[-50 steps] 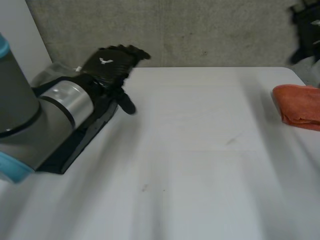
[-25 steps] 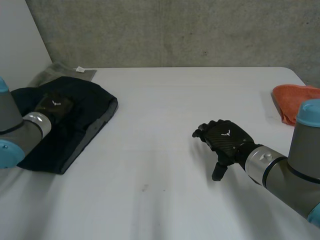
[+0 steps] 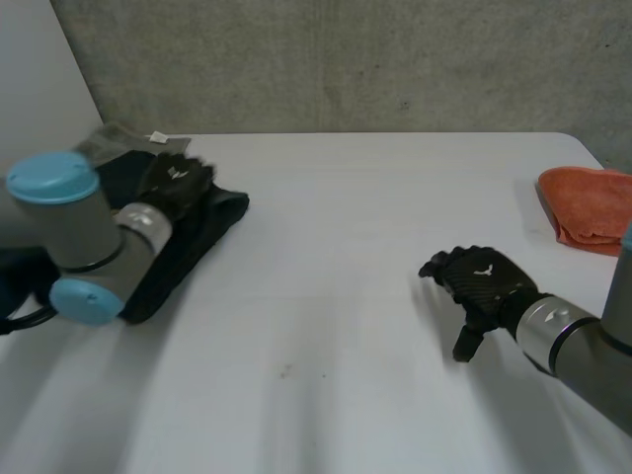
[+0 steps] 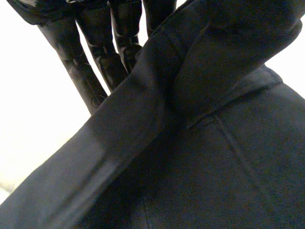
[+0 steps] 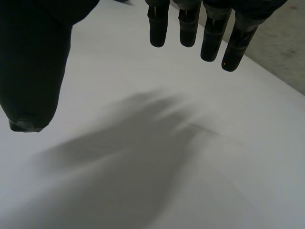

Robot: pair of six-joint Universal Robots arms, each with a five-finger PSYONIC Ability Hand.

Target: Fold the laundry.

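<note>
A dark navy garment (image 3: 193, 247) lies bunched at the table's left side. My left hand (image 3: 176, 180) rests on its far right edge. In the left wrist view a thick fold of the garment (image 4: 214, 157) runs across the palm, and the fingers (image 4: 90, 71) curl behind it, pinching the cloth. My right hand (image 3: 481, 281) hovers over bare table at the front right, apart from any cloth. Its fingers (image 5: 190, 28) hang straight and spread, and the thumb (image 5: 33, 62) stands off to the side with nothing between them.
A folded orange cloth (image 3: 588, 207) lies at the table's right edge. A grey cloth with a white tag (image 3: 123, 138) sticks out behind the dark garment. The white table (image 3: 346, 247) ends at a concrete wall at the back.
My left hand has moved to the garment's far right edge and closed on it, and the cloth has bunched rightward. My right hand has drifted right and slightly nearer.
</note>
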